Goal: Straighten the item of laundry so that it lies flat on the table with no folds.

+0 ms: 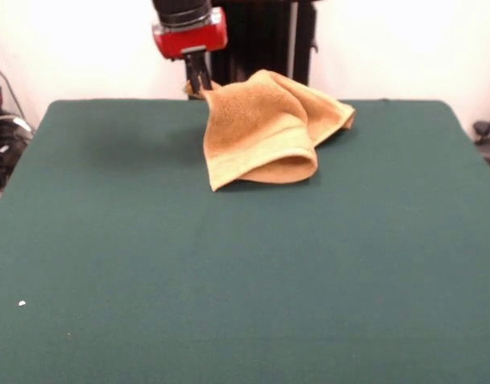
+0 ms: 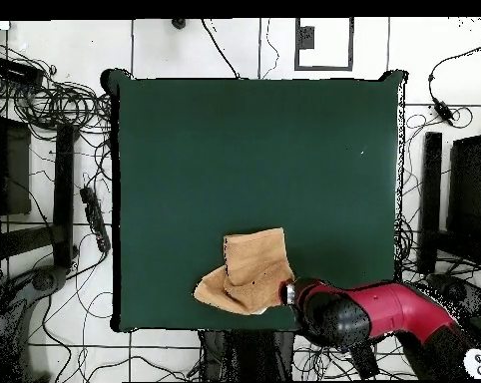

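The golden-tan towel (image 1: 261,128) lies bunched and folded over itself at the far side of the dark green table (image 1: 229,280), near the robot's pedestal. One corner is lifted, and a lighter band stripe runs along its front fold. My gripper (image 1: 200,86) hangs from the red wrist at the towel's raised left corner and is shut on it. In the overhead view the towel (image 2: 249,274) sits near the table's (image 2: 244,150) bottom edge, with the gripper (image 2: 288,292) at its right side. A small white label tag shows at the towel's bottom edge in that view.
The black pedestal (image 1: 265,40) stands just behind the towel. Cables and dark equipment (image 2: 45,150) lie on the floor around the table. A small white speck (image 1: 22,303) sits on the cloth at the near left.
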